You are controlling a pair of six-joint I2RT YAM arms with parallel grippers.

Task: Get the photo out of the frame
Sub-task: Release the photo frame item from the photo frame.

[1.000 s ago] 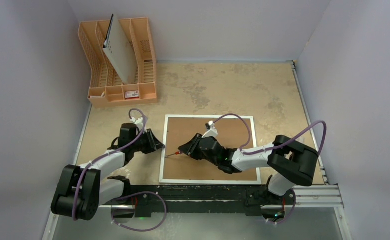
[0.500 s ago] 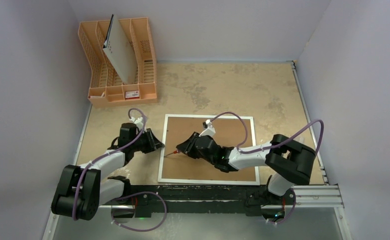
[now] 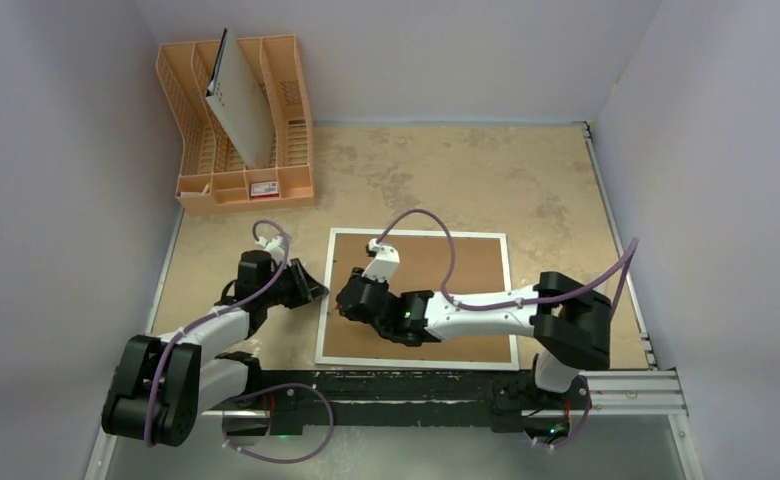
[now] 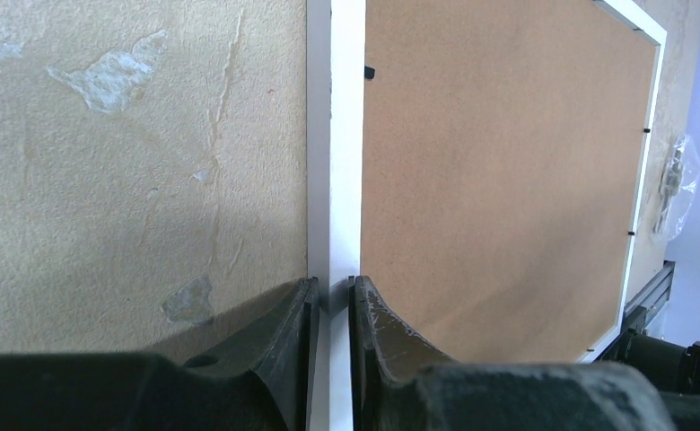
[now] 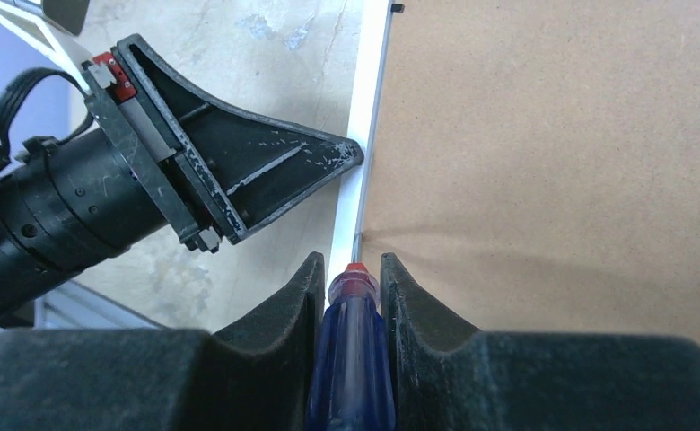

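Note:
The frame [image 3: 476, 270] lies back up on the table, its brown fibreboard back inside a narrow white border. The photo is hidden under that back. My left gripper [image 3: 316, 293] is shut on the frame's left white border [image 4: 346, 135], one finger on each side of it [image 4: 331, 292]. My right gripper [image 3: 348, 300] is shut on a blue screwdriver [image 5: 351, 359] with a red collar. The screwdriver's metal tip sits at the seam between the left border and the brown back [image 5: 544, 135], just beside the left gripper's fingertips [image 5: 342, 154].
An orange plastic rack [image 3: 194, 150] stands at the back left, with a grey-white holed board [image 3: 238, 105] leaning in it. Small black clips [image 4: 369, 70] sit along the frame's inner edge. A small plastic bag [image 4: 674, 180] lies beyond the frame. A black rail [image 3: 416, 385] runs along the near edge.
My right gripper has moved slightly left and up with the screwdriver, keeping its tip to the left border. The left gripper has stayed on the border.

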